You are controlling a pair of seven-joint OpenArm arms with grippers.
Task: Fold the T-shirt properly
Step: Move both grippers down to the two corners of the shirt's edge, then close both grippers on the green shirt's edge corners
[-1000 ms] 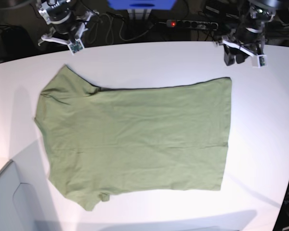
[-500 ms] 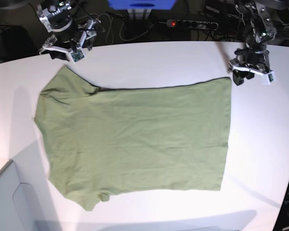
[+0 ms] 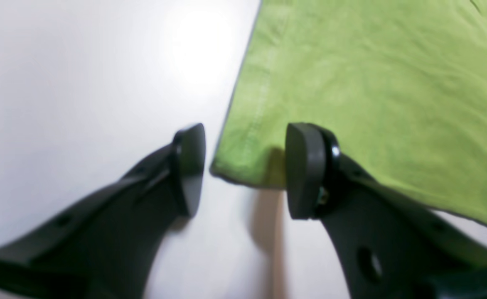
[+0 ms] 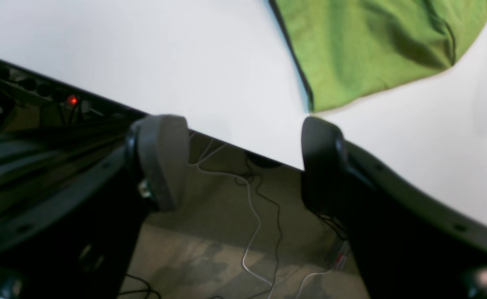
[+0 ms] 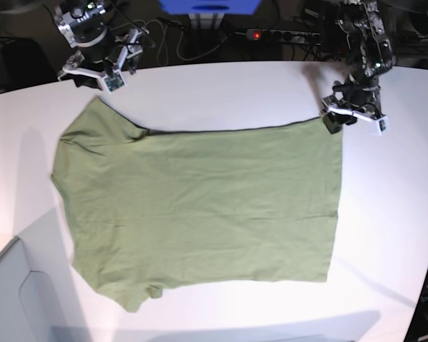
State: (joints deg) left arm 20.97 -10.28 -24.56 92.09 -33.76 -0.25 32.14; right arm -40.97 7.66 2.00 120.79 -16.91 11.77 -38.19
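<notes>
The T-shirt (image 5: 200, 206) lies flat and unfolded on the white table (image 5: 221, 89), hem to the right, sleeves to the left. The left gripper (image 3: 243, 170) hangs with jaws apart, straddling the far hem corner, probably placed to pinch it. The right gripper (image 4: 243, 162), jaws likewise spread and empty, hovers at the table's far edge near the far sleeve (image 4: 376, 45), plausibly awaiting a matching grasp. No brand, label or writing is legible on anything.
</notes>
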